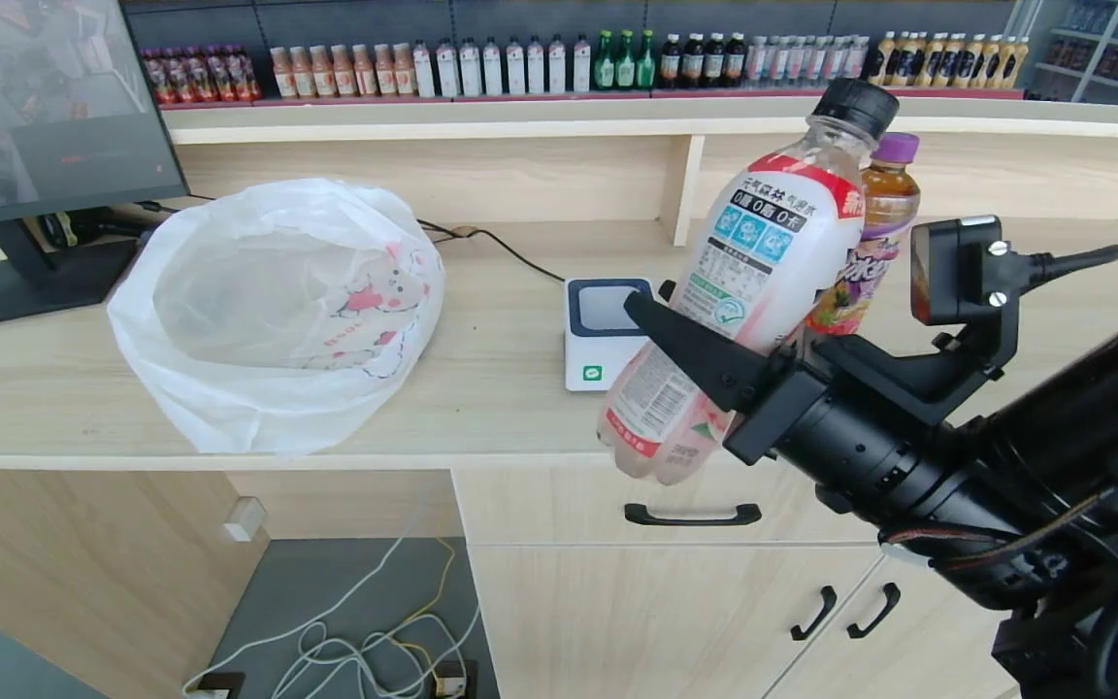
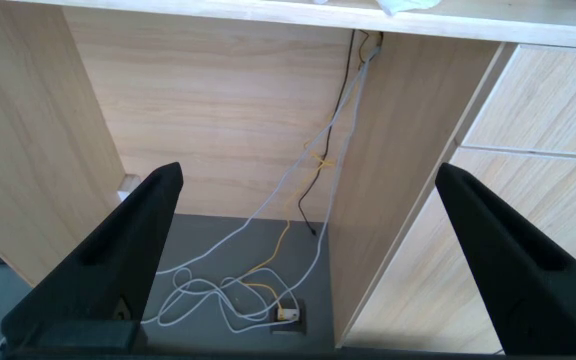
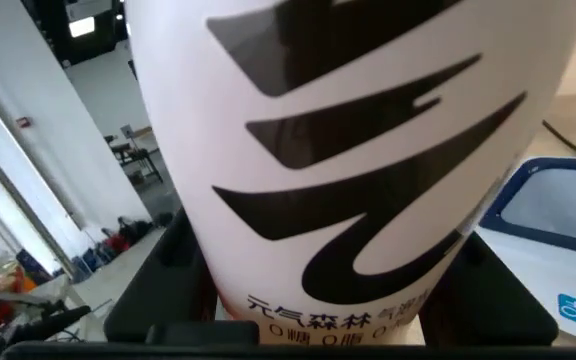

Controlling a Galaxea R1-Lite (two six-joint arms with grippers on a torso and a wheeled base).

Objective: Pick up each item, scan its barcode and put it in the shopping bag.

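The head camera looked forward and down onto the pale wooden counter (image 1: 481,388). The left wrist camera sat low, facing the open recess under that counter; its loose white and yellow cables (image 2: 218,300) also showed in the head view. The right wrist camera sat very close against the pink-labelled clear plastic bottle (image 3: 348,170), sharing it and the white square scanner (image 3: 558,220) with the head view.

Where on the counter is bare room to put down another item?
Free: the strip between the shopping bag and the scanner, and the front left corner between the monitor's foot and the bag. Crowded: around the scanner, with the lifted bottle and the purple-capped bottle.
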